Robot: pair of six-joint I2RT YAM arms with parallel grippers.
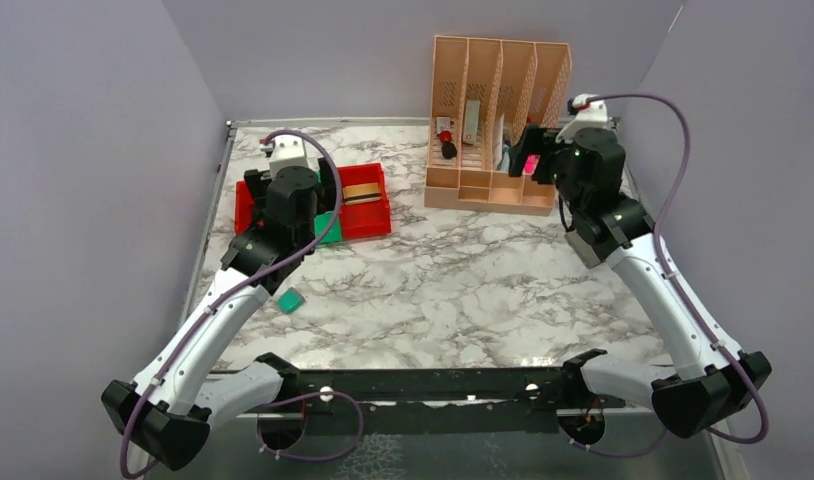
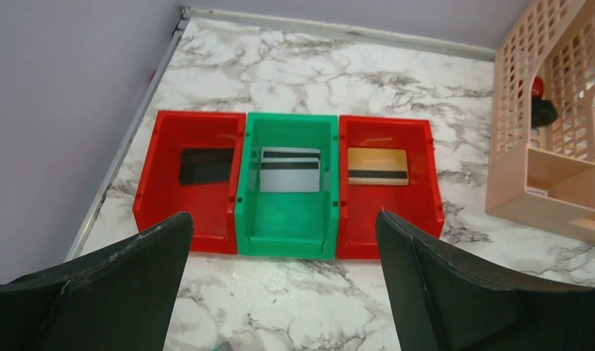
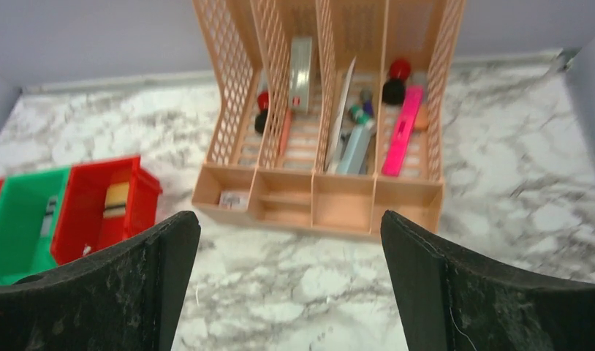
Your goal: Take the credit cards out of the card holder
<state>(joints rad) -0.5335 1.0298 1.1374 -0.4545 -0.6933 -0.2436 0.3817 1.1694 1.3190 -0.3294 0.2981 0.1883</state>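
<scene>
Left gripper [image 2: 283, 223] hangs spread wide and empty over three bins [image 2: 287, 121] by the table [image 1: 463, 290]'s far-left corner. Right gripper [image 3: 289, 219], equally spread, faces the peach organiser [image 3: 320, 201]. Black card [image 2: 205, 165], two silver cards [image 2: 290, 170] and gold card [image 2: 378, 166] lie one colour per bin. I cannot make out the card holder. Removal looks finished, so the next move is probably just withdrawing.

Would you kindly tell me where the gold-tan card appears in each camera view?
Top external: gold-tan card in the rightmost red bin, left of centre.
Left wrist: right of centre, same bin, beside the green bin.
Right wrist: far left, same bin.
Shared landmark: the peach organiser, right of the bins in all three.
</scene>
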